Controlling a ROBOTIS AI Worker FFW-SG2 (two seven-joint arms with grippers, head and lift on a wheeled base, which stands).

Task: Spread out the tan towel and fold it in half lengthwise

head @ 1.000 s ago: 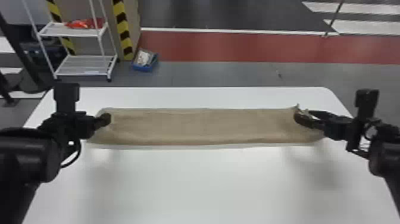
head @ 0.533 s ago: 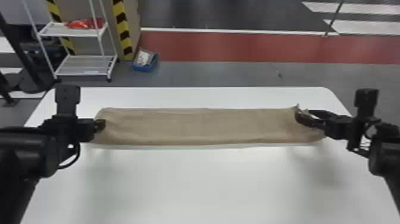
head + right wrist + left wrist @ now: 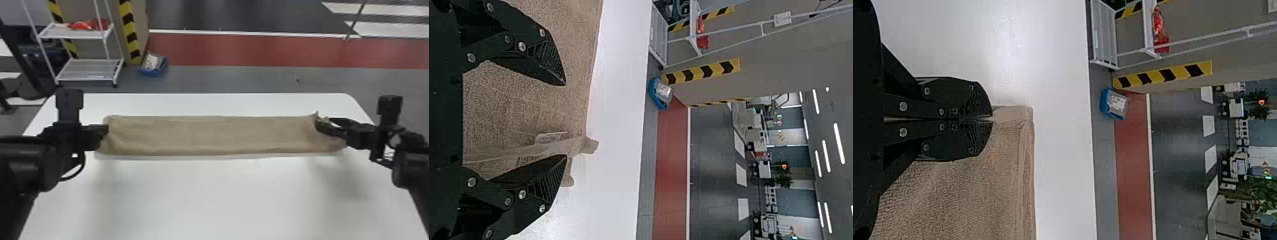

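The tan towel [image 3: 210,135] lies as a long, narrow folded strip across the white table. At its left end is my left gripper [image 3: 105,131]; in the left wrist view this gripper [image 3: 991,120] is shut on a corner of the towel [image 3: 973,195]. My right gripper [image 3: 322,123] is over the strip's right end, its fingers apart. Seen from the right wrist, the gripper [image 3: 564,120] stands open around a raised edge of the towel [image 3: 529,110], with the label tag [image 3: 550,137] beside that edge.
The white table [image 3: 217,198] extends in front of the towel, with a narrower strip behind it. Beyond the table, a white shelf rack [image 3: 86,71] and a blue bin [image 3: 153,65] stand on the floor at the back left.
My left gripper has closed on the towel's left end. The right gripper and the rest of the towel look almost unchanged.
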